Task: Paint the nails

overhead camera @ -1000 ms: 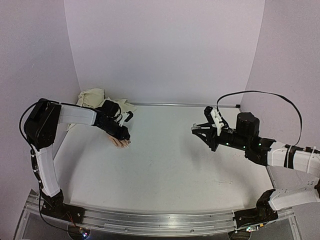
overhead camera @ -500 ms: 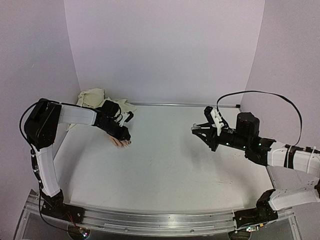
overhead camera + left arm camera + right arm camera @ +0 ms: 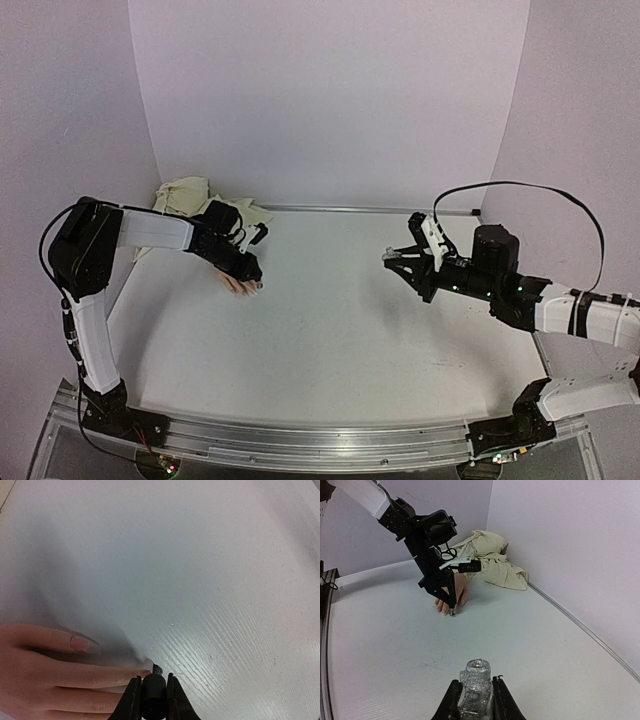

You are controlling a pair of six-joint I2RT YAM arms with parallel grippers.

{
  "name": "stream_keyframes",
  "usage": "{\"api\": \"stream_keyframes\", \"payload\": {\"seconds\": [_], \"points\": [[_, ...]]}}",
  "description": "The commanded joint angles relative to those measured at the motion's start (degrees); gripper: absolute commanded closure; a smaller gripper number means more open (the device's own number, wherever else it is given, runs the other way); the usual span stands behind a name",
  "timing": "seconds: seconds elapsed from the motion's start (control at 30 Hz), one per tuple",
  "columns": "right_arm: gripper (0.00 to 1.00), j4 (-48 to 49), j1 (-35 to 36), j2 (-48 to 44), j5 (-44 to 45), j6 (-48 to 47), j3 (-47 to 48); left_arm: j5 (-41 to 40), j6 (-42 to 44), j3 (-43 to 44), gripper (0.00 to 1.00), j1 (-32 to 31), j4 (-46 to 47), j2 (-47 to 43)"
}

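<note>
The pinkish-beige mannequin hand [image 3: 240,287] lies on the table at the back left, its cream cloth sleeve [image 3: 188,195] bunched behind it. My left gripper [image 3: 251,270] is shut on a black polish brush cap [image 3: 153,692]. The brush tip [image 3: 157,668] sits at the end of a fingertip nail [image 3: 144,672]. Another nail [image 3: 80,643] shows above it, pale pink. My right gripper [image 3: 392,260] is shut on an open, glittery polish bottle [image 3: 476,692] and holds it upright at the right. The right wrist view shows the hand [image 3: 460,587] under the left gripper [image 3: 451,602].
The cream cloth [image 3: 492,562] lies in the back left corner against the wall. A metal strip [image 3: 380,209] runs along the back edge of the white table [image 3: 330,340]. Purple walls close in the back and both sides.
</note>
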Motion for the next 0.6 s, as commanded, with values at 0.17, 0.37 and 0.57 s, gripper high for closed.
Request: {"api": "stream_keyframes", "payload": {"seconds": [0.17,0.37,0.57], "points": [[1.00,3.6,-0.2,-1.8,-1.2,0.9,0.5,2.1,-0.4,1.7,1.00,-0.8,1.7,-2.1],[1.00,3.6,-0.2,-1.8,-1.3,0.9,0.5,0.1,-0.3,0.6,1.00,-0.8,2.4,-4.7],[1.00,3.6,-0.2,-1.6,-1.3,0.8,0.5,-1.2,-0.4,0.7,1.00,-0.3,2.7,-4.8]]}}
